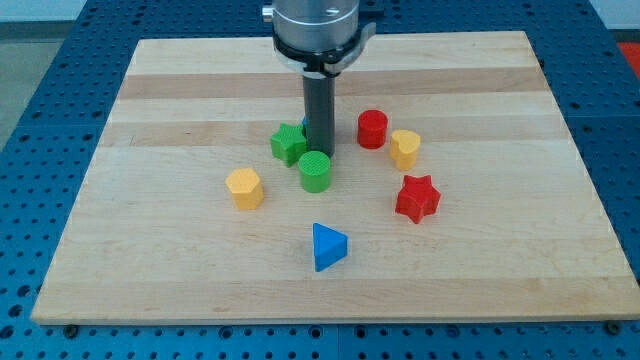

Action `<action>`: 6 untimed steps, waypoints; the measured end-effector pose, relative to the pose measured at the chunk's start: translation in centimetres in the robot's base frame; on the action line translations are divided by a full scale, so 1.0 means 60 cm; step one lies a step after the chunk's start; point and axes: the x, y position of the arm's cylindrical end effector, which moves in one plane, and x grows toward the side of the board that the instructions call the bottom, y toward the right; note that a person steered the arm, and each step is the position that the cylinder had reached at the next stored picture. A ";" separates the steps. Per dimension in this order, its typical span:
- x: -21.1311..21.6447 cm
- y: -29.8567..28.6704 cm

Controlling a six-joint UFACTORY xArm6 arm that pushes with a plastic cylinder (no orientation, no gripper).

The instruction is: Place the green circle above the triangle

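The green circle (314,171) sits near the board's middle. The blue triangle (328,246) lies below it, toward the view's bottom, with a gap between them. My tip (320,152) comes down just above the green circle, touching or almost touching its top edge. A green star (288,143) sits just left of the tip.
A red cylinder (372,129) and a yellow block (404,148) stand right of the tip. A red star (417,198) lies lower right. A yellow hexagon (244,188) lies left of the green circle. A bit of blue shows behind the rod. All rest on the wooden board (150,120).
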 end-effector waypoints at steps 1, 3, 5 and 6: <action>-0.002 -0.033; 0.017 -0.035; 0.027 0.010; 0.040 0.025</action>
